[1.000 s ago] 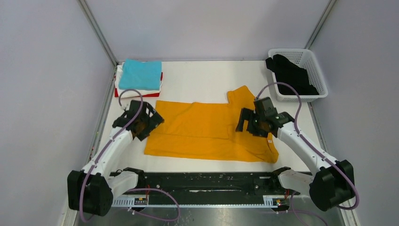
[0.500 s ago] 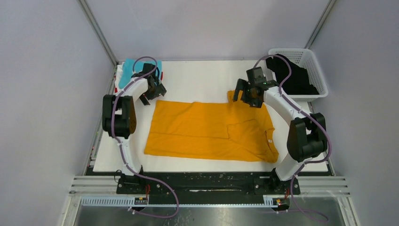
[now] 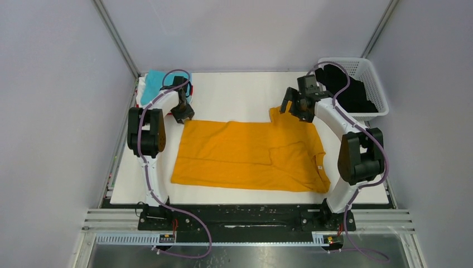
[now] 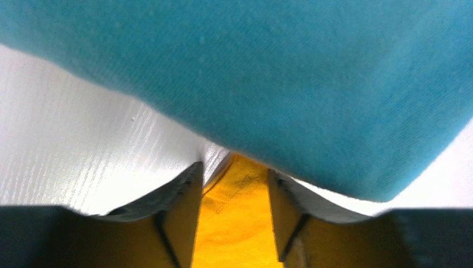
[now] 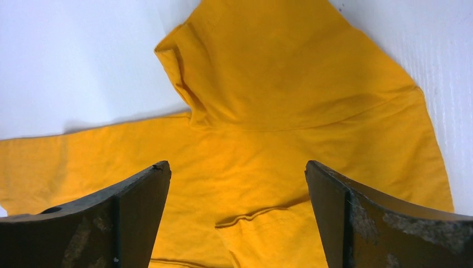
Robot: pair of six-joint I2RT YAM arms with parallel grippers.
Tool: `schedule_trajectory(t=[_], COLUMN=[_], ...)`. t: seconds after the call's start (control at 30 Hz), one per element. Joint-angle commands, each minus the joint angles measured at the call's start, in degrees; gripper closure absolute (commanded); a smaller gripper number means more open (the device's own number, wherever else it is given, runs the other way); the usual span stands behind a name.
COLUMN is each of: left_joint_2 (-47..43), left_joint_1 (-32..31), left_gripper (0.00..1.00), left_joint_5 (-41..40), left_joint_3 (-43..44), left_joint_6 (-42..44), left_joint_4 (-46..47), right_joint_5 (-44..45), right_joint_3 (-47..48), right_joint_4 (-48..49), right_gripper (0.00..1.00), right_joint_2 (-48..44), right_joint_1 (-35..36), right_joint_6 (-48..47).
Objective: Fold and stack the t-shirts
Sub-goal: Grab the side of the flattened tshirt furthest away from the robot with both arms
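Observation:
The mustard-orange t-shirt (image 3: 245, 153) lies flat mid-table, partly folded, one sleeve (image 5: 279, 67) sticking out at the far right. My left gripper (image 3: 183, 114) is down at the shirt's far left corner; its jaws stand half-narrowed with a gap, and orange cloth (image 4: 234, 223) shows between them (image 4: 234, 168). Just beyond it is the folded turquoise t-shirt (image 4: 279, 67), topping a stack (image 3: 156, 84) with white and red edges. My right gripper (image 3: 297, 109) hovers open over the sleeve, its fingers wide apart (image 5: 237, 164) and nothing between them.
A white lattice basket (image 3: 375, 84) stands at the far right corner with a black garment (image 3: 346, 89) draped in it. Grey walls close in the table on three sides. The arm bases sit along the near rail.
Both arms have swung from the shirt's sides out to its far edge. The left jaws have narrowed over the far left corner. The right jaws stay wide.

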Motion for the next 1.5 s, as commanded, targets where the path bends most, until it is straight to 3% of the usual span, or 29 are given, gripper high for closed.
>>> schedule_trajectory(t=[0.0,0.07,0.1,0.27,0.63,0.87,1.07,1.47], left_joint_2=[-1.78,-2.50,-2.87,-6.81,-16.97,-19.48,-20.48,-22.03], left_joint_1=[0.00,-0.08,-0.05,-0.01,-0.08,-0.07,-0.08,-0.07], left_gripper=[0.73,0.97,1.00,1.00,1.00,1.00,1.00,1.00], left_joint_5=[1.11,1.85,2.13,2.49,4.81,4.71,5.27,5.10], left_joint_3=[-1.63,-2.83,-3.37,-6.34,-13.55,-15.05,-15.41,-16.96], left_joint_6=[0.31,0.86,0.99,1.54,1.75,1.48,1.09,0.86], left_joint_4=[-0.26,0.37,0.71,2.43,6.09,6.13,6.14,6.19], right_joint_5=[-0.08,-0.06,0.09,2.14,7.84,5.04,2.35,7.54], right_joint_3=[6.29,9.40,11.45,23.44,66.43,61.14,60.24,59.91], right_joint_4=[1.36,1.18,0.52,-4.58,-26.88,-22.26,-24.02,-31.74], right_gripper=[0.01,0.01,0.01,0.04,0.04,0.05,0.11,0.39], right_joint_2=[2.80,5.45,6.98,17.43,46.54,47.34,47.76,47.95], right_joint_1=[-0.81,-1.01,-1.06,-1.14,-2.14,-2.90,-2.87,-1.51], right_joint_6=[0.38,-0.06,-0.49,-2.39,-2.46,0.63,0.79,-3.27])
